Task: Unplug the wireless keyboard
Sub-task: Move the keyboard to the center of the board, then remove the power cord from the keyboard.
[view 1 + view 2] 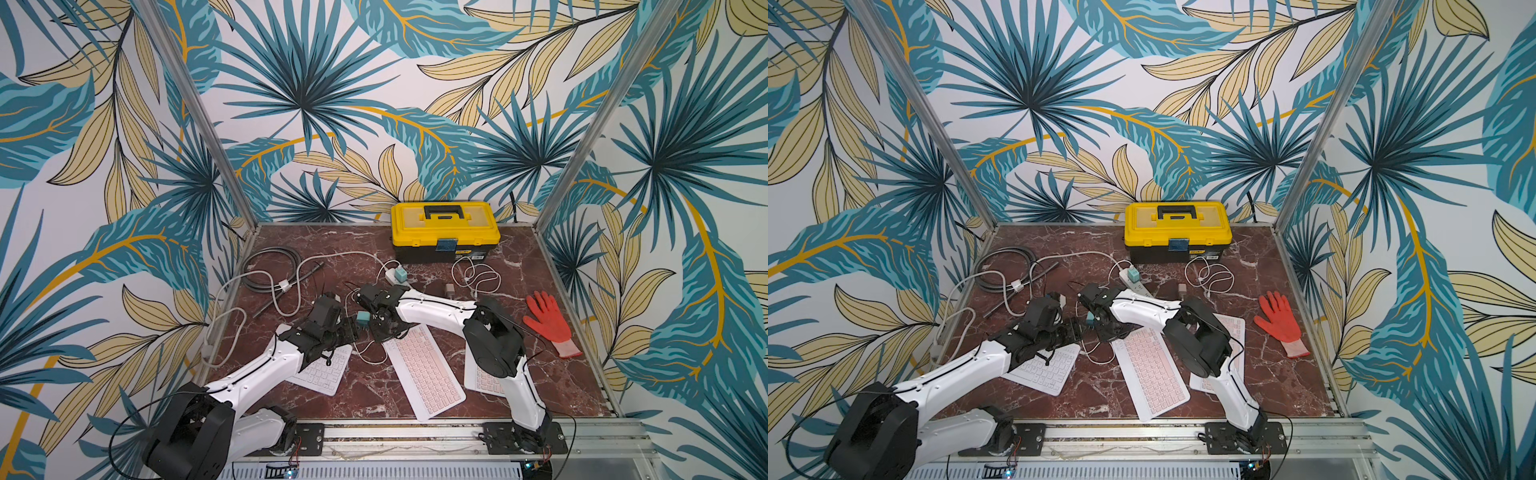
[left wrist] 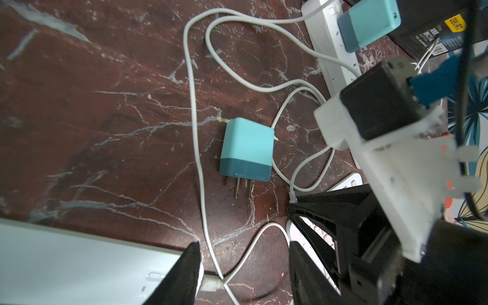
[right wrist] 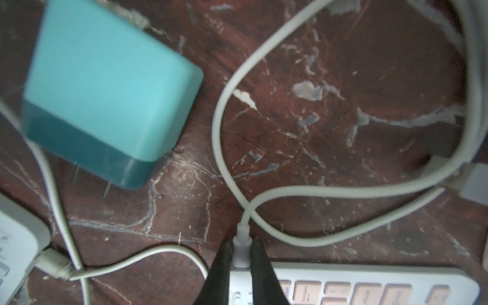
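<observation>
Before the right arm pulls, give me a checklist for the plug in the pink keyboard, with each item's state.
1. The right gripper is shut on the cable plug: ok.
2. The plug is seated in the pink keyboard, not yet pulled: ok.
3. The cable lies slack beyond the plug: ok.
4. The teal charger is out of the pull line: ok, it lies loose off to one side.
5. The pink keyboard is braced: not ok; the left gripper is open at the white keyboard.
6. The grip is firm enough: cannot tell.

Three keyboards (image 1: 320,370) (image 1: 424,370) (image 1: 482,380), two teal chargers (image 1: 401,274) (image 1: 363,319), one yellow toolbox (image 1: 444,224), one orange glove (image 1: 548,322), one power strip (image 1: 1139,286).
</observation>
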`<state>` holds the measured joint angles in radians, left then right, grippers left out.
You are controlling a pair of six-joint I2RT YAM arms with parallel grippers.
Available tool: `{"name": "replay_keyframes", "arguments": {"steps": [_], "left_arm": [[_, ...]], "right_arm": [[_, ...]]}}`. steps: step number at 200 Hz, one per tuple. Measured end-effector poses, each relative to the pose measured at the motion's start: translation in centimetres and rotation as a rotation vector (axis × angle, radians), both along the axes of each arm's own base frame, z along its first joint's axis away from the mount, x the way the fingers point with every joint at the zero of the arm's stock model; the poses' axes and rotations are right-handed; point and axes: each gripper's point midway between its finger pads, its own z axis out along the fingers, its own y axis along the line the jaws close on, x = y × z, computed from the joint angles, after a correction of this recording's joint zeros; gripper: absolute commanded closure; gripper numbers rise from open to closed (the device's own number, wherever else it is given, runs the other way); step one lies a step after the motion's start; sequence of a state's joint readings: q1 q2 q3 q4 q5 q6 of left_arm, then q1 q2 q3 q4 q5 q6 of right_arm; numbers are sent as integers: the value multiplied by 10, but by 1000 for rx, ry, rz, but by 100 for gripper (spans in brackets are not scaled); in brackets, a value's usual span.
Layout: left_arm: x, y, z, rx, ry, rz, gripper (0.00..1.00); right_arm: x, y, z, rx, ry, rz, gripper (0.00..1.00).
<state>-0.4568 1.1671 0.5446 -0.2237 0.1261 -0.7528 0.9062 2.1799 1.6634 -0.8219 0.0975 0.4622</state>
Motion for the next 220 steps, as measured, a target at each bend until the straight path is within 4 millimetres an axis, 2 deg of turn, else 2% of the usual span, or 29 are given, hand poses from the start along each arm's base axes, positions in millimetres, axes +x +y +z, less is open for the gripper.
{"name": "replay_keyframes", "arguments": {"steps": [20,51,86,111,131,158,189,220], "left_arm": [[0,0,3,-6,-11,-1,43],[0,-2,4,-12,-11,-7,43],[-3,-7,0,-23,8,-43,45],[-9,-18,-7,-23,24,-121,47],[-18,-38,-9,-14,17,-246,47],[-35,-82,-6,31,-49,-489,48],[-62,-131,2,102,-223,-780,48],[-81,-160,13,137,-418,-969,49]], "right_arm": [[1,-1,1,-4,-4,-4,94],[7,-5,1,12,11,-33,95],[33,-23,2,30,11,-103,95],[55,-35,3,36,1,-154,95],[62,-39,3,40,1,-170,95],[61,-38,2,46,3,-170,95],[61,-38,2,91,13,-186,95],[60,-37,2,139,21,-197,95]]}}
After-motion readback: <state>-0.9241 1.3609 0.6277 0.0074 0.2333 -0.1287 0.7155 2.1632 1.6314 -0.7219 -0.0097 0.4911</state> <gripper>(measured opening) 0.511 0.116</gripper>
